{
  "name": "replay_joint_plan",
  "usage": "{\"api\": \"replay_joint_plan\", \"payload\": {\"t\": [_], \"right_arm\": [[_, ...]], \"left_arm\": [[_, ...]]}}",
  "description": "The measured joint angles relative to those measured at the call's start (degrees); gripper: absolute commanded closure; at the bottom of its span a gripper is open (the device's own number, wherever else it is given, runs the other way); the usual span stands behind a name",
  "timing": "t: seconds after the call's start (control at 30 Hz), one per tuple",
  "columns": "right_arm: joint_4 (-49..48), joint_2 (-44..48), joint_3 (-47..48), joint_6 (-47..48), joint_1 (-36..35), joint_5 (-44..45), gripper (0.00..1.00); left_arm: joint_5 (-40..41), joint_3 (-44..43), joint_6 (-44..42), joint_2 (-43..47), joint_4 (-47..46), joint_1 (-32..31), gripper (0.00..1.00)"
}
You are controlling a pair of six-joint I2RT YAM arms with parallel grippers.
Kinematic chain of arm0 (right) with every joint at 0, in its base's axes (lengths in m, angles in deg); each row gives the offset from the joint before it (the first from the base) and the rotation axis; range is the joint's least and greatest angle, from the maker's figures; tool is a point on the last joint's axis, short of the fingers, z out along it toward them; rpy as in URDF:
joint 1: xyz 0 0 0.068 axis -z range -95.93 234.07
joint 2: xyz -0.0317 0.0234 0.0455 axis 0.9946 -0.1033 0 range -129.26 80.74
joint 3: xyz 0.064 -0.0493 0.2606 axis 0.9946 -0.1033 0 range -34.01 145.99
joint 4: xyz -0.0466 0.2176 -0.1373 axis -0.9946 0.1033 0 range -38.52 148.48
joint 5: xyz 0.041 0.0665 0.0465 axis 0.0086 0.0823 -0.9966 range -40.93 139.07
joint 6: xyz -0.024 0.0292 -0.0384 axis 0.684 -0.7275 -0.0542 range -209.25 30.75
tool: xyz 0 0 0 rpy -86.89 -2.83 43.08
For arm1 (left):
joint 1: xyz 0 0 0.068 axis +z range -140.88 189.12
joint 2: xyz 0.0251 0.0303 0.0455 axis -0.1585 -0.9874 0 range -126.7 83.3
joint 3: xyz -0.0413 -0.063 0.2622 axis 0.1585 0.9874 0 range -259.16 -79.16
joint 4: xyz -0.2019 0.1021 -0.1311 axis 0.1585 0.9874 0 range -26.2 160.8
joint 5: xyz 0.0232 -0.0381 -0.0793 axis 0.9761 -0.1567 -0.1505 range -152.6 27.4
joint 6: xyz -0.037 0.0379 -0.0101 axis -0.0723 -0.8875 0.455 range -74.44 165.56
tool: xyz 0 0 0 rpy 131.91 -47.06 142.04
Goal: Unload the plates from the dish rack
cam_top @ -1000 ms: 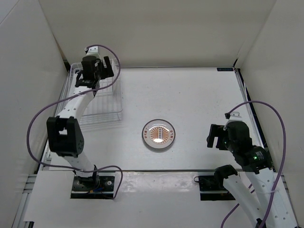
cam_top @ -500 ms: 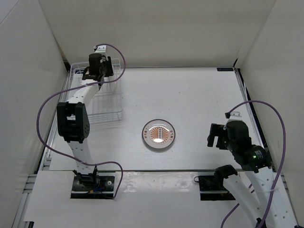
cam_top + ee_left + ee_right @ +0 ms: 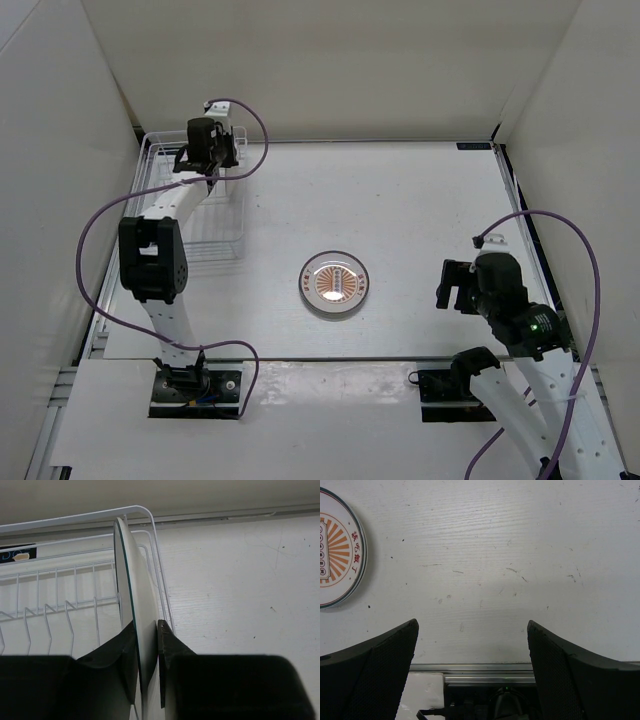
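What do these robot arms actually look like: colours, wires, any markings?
The left arm and right arm are white tubes linked by chunky black joint blocks, each trailing a loose purple cable. The left claw and right claw are black, with two wedge-shaped fingers, finely textured inside. A tiny green light glows on the right arm. No lettering is visible.

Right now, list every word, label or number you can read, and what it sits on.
On the sunburst plate: red Chinese characters in a column, too small to read surely.
On a dark sticker seen through the dish rack: blue marks, too blurred to read.
Nothing else legible.
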Motion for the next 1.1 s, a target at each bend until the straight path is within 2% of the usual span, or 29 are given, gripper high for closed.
{"api": "replay_joint_plan", "payload": {"t": [0.2, 0.33, 0.7, 0.83, 1.03, 1.1], "right_arm": [[0.0, -0.7, 0.0, 0.0, 0.0, 0.0, 0.10], [0.0, -0.7, 0.0, 0.0, 0.0, 0.0, 0.10], [0.0, 0.2, -0.3, -0.1, 0.0, 0.0, 0.10], [-0.1, 1.4, -0.3, -0.1, 0.0, 0.2, 0.10], [-0.1, 3.0, -0.3, -0.2, 0.0, 0.5, 0.10], [-0.1, 3.0, -0.3, -0.2, 0.0, 0.5, 0.10]], "left_arm": [[-0.8, 0.0, -2.3, 3.1, 4.9, 0.5, 1.00], [-1.3, 0.0, -3.0, 8.4, 8.9, 0.5, 1.00], [-2.4, 0.3, -1.6, 36.6, 11.8, -0.5, 1.00], [-6.4, 0.3, -1.2, 44.1, 17.9, -5.7, 1.00], [-9.7, 2.7, -5.0, 51.5, 35.6, -19.4, 1.00], [-9.7, 6.1, -5.8, 54.4, 40.8, -21.5, 1.00]]}}
